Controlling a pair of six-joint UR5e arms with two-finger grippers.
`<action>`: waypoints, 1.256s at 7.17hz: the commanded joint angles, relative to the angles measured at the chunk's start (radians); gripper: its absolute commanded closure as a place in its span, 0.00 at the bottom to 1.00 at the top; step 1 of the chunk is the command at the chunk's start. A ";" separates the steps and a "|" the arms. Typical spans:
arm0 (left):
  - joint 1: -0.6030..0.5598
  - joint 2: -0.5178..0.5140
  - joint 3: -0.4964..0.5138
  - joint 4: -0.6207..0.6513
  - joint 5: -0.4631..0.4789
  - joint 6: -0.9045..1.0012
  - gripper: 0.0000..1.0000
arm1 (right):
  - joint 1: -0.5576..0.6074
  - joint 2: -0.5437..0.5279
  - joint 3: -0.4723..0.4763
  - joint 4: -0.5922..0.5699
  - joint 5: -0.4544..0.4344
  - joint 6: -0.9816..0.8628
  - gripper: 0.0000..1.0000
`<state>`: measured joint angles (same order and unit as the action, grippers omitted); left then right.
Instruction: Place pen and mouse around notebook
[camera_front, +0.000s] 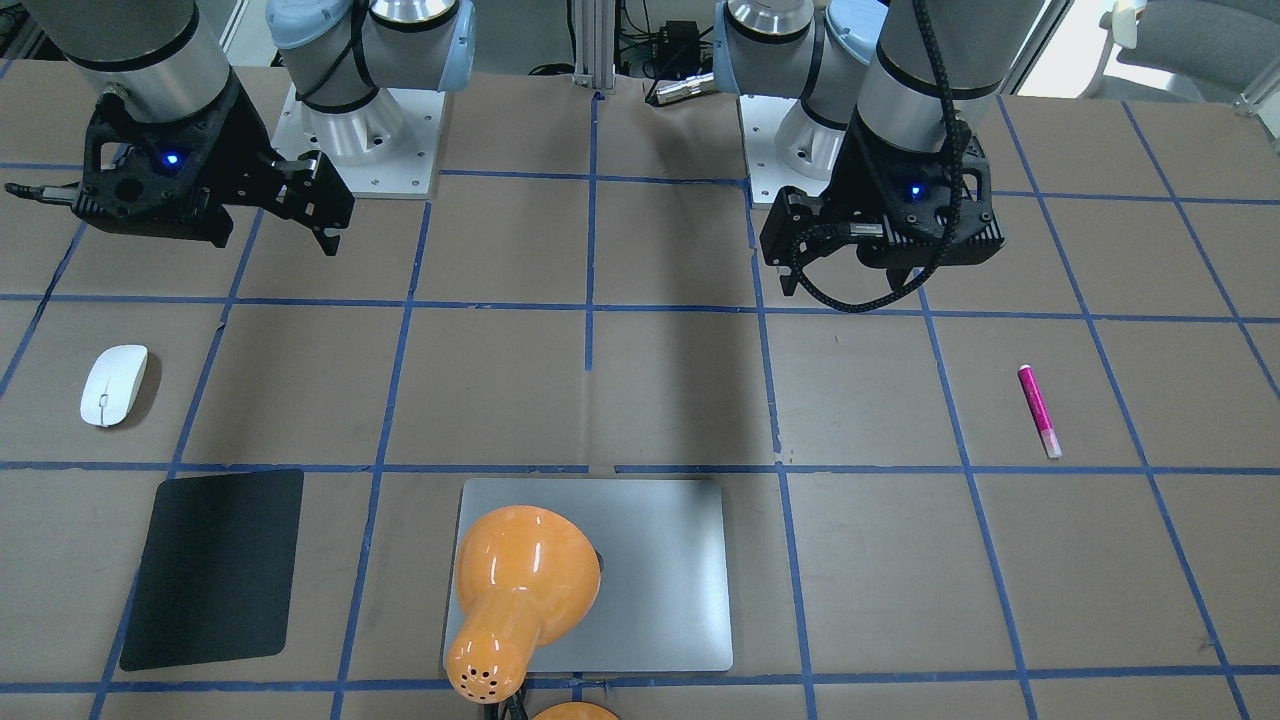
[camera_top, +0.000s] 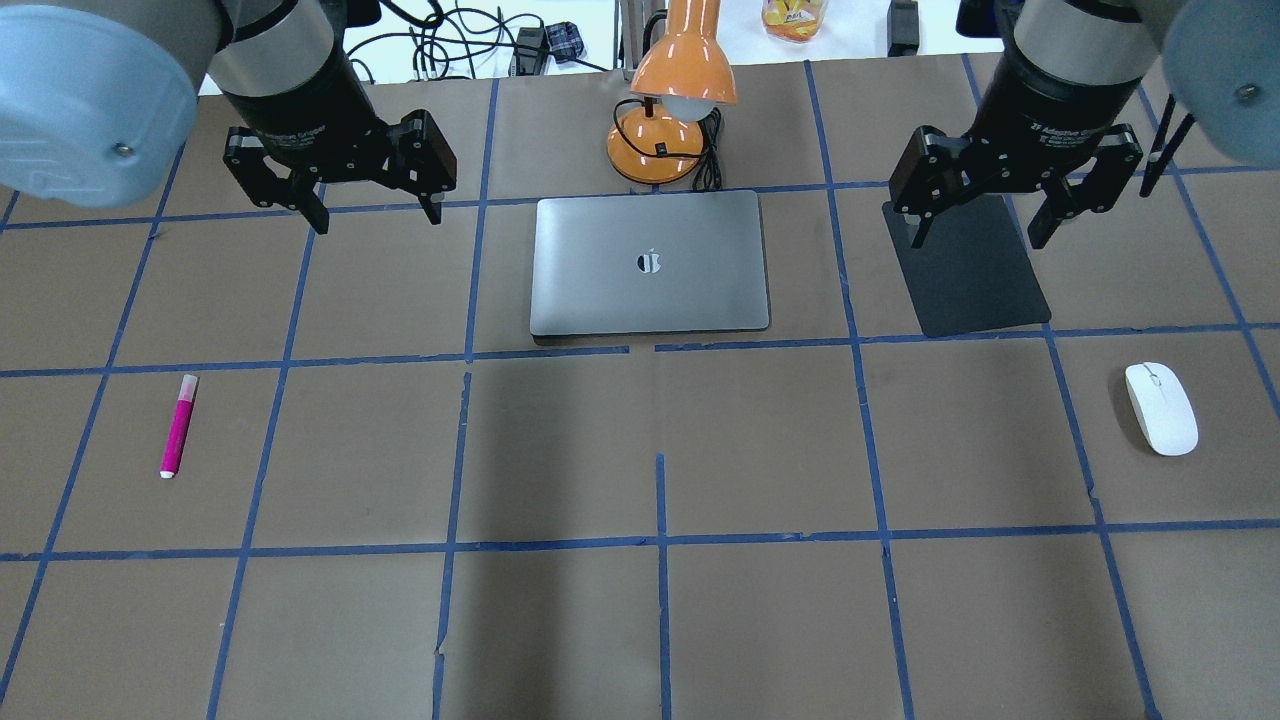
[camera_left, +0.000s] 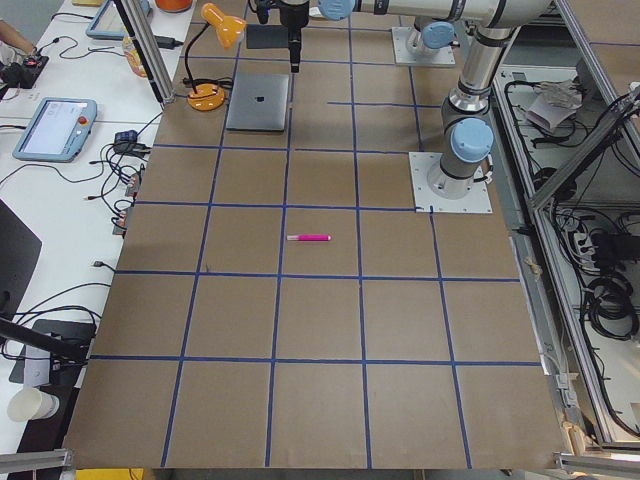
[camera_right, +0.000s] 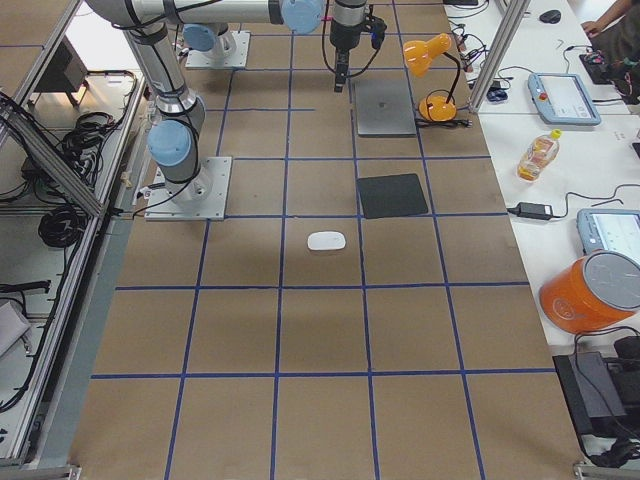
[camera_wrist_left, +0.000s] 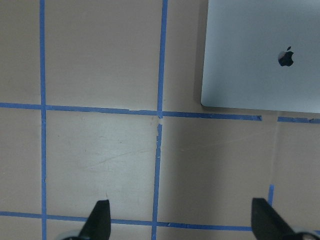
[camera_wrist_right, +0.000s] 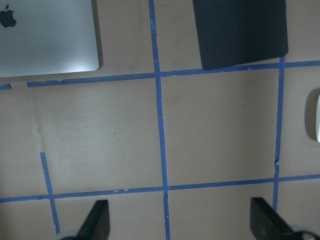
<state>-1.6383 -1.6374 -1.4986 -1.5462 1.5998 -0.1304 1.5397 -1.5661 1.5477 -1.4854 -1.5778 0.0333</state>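
The magenta pen (camera_top: 179, 425) with its pale cap lies on the table's left part, far from the silver-grey notebook (camera_top: 648, 262) at the back centre. On the right part rests the white mouse (camera_top: 1161, 408), also seen at the edge of the right wrist view (camera_wrist_right: 316, 115). My left gripper (camera_top: 377, 220) hangs open and empty above the table, left of the notebook. My right gripper (camera_top: 977, 240) hangs open and empty over bare table in front of a black mat, right of the notebook. Neither gripper touches anything.
A thin black mat (camera_top: 965, 265) lies right of the notebook. An orange desk lamp (camera_top: 672, 100) stands just behind the notebook, its shade leaning over the notebook's far edge. Blue tape lines grid the brown table (camera_top: 650, 620).
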 joint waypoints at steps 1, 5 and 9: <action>-0.002 0.001 -0.002 -0.002 0.000 0.000 0.00 | 0.000 0.000 0.000 -0.004 -0.001 0.002 0.00; 0.117 0.062 -0.061 -0.133 0.102 0.085 0.00 | -0.007 0.008 -0.001 -0.022 0.001 0.001 0.00; 0.538 -0.011 -0.303 0.253 0.097 0.566 0.00 | -0.278 0.137 0.018 -0.160 -0.019 -0.209 0.00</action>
<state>-1.2090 -1.6158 -1.7201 -1.4488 1.6974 0.2477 1.3565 -1.4855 1.5541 -1.5794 -1.5870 -0.0953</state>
